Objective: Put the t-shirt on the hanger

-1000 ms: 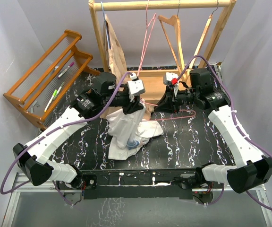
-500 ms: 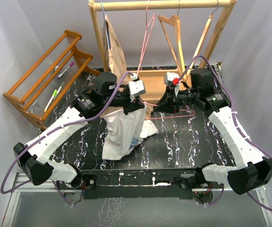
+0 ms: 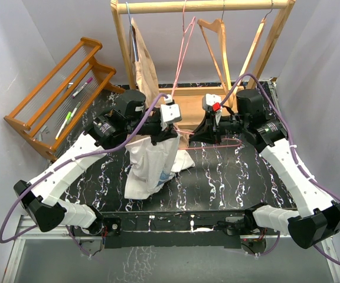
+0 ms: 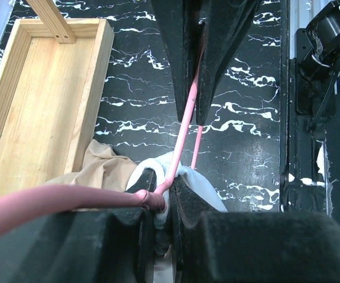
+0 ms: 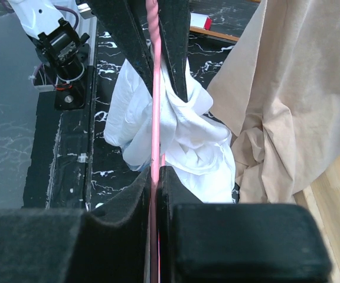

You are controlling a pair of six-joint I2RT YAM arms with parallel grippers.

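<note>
The white t-shirt (image 3: 149, 168) hangs bunched from my left gripper (image 3: 172, 133), its lower end draping to the black marbled table (image 3: 229, 177). In the left wrist view that gripper (image 4: 169, 197) is shut on a fold of the t-shirt (image 4: 208, 194), with the bent end of the pink hanger (image 4: 185, 112) lying against its jaws. My right gripper (image 3: 198, 135) faces it a short way to the right. The right wrist view shows this gripper (image 5: 156, 177) shut on the hanger wire (image 5: 154, 88), with the t-shirt (image 5: 185, 141) just beyond. The hanger's far loop (image 3: 232, 142) lies low over the table.
A wooden clothes rail (image 3: 205, 6) stands at the back with a beige garment (image 3: 143, 65), a second pink hanger (image 3: 185, 41) and light-wood hangers (image 3: 217, 41). Its wooden base tray (image 4: 46, 100) is close behind the grippers. An orange rack (image 3: 58, 100) holding pens stands at the left.
The left gripper has shut on the t-shirt, which still hangs as a long drape. The right gripper has stayed shut on the hanger.
</note>
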